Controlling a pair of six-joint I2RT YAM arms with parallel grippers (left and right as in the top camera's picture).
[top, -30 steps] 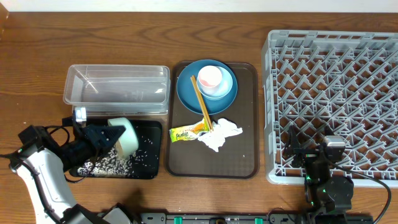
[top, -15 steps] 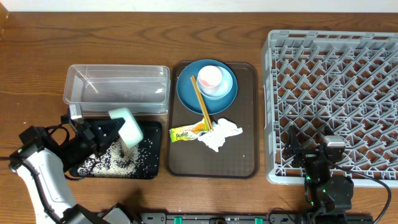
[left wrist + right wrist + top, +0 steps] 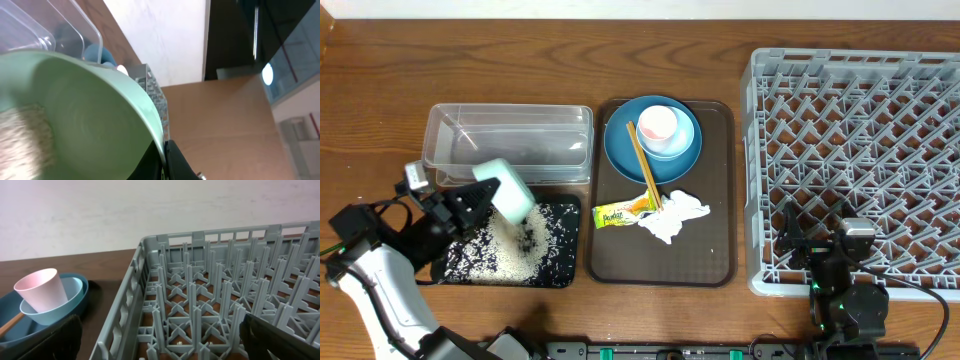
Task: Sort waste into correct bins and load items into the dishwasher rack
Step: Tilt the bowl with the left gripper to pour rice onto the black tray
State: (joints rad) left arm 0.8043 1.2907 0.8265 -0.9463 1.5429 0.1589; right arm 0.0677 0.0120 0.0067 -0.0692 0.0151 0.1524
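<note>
One view alone, overhead, shows the napkin (image 3: pixel 672 216).

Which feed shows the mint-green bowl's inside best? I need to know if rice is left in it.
Left wrist: the mint-green bowl fills the lower left of the frame, its inside facing the lens, with rice grains at the left. Overhead shows only its outside, tipped above the black tray. Right wrist misses it.
</note>
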